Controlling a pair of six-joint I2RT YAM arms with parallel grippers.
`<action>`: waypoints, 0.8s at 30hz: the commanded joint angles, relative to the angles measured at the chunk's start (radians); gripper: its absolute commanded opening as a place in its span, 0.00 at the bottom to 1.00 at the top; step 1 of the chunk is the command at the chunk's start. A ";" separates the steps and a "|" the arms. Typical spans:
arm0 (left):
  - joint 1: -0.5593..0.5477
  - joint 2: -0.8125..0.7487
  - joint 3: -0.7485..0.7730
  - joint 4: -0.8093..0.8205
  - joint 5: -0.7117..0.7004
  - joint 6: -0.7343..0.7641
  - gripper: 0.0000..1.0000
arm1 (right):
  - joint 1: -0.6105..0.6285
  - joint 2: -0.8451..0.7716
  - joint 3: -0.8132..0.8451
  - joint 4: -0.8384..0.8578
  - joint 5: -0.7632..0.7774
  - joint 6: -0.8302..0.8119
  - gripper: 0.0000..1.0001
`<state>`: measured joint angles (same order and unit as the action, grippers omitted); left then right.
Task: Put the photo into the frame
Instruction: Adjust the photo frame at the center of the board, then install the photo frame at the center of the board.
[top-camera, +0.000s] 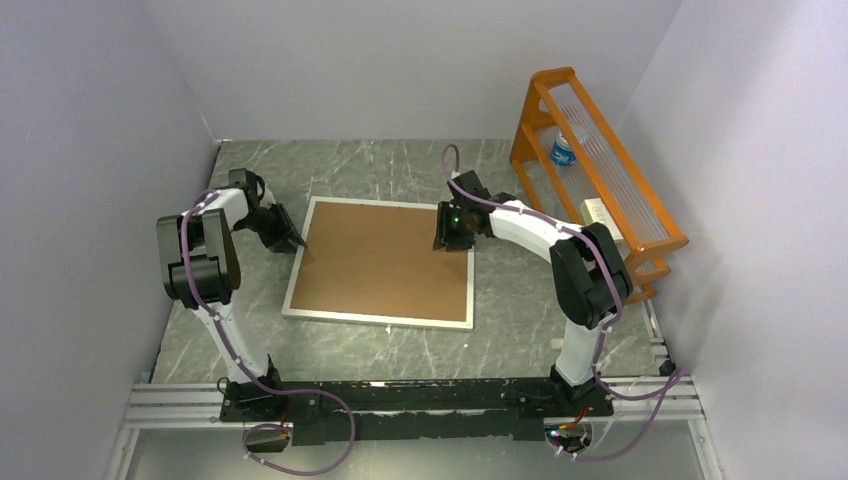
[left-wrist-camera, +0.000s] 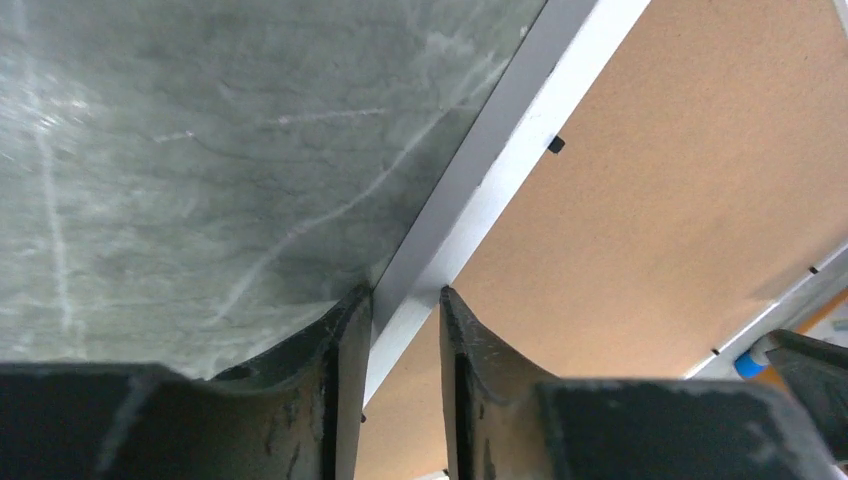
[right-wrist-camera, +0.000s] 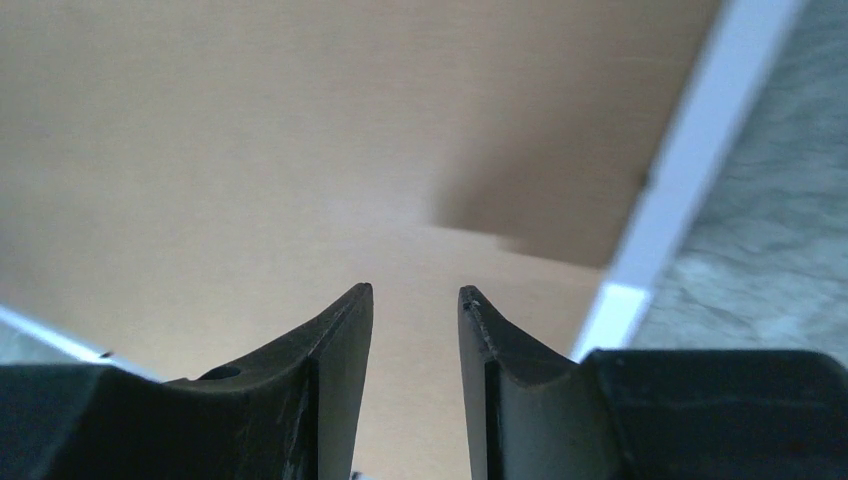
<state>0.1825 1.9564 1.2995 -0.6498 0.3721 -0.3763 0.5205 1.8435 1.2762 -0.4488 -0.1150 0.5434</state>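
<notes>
Standing open just a crack, the left hand (left-wrist-camera: 400, 295) has the rim of the frame (left-wrist-camera: 480, 190) in its gap; pinching or not, I cannot tell. The right hand (right-wrist-camera: 415, 290), a crack open and empty, hangs over the brown board (top-camera: 385, 260) at the far right corner. The frame lies flat on the counter (top-camera: 400, 165), back up, long side running hand to hand. No photo shows.

Straddling the white rail of the frame (left-wrist-camera: 480, 190) with the left gripper (left-wrist-camera: 405, 295) narrowly parted, green marbled desk (left-wrist-camera: 180, 150) outside, brown backing board (left-wrist-camera: 650, 230) and small black clip (left-wrist-camera: 556, 144) inside.
</notes>
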 joint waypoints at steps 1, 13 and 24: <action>-0.048 0.002 -0.065 -0.053 0.052 -0.035 0.30 | 0.004 -0.021 -0.025 0.100 -0.155 0.032 0.40; -0.174 -0.113 -0.360 0.030 0.096 -0.232 0.08 | 0.101 0.101 0.048 0.319 -0.357 0.243 0.34; -0.203 -0.164 -0.429 0.125 0.103 -0.290 0.48 | 0.185 0.349 0.291 0.510 -0.505 0.391 0.18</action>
<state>-0.0082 1.7565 0.9119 -0.5297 0.5602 -0.6563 0.7006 2.1311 1.4605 -0.0589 -0.5270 0.8593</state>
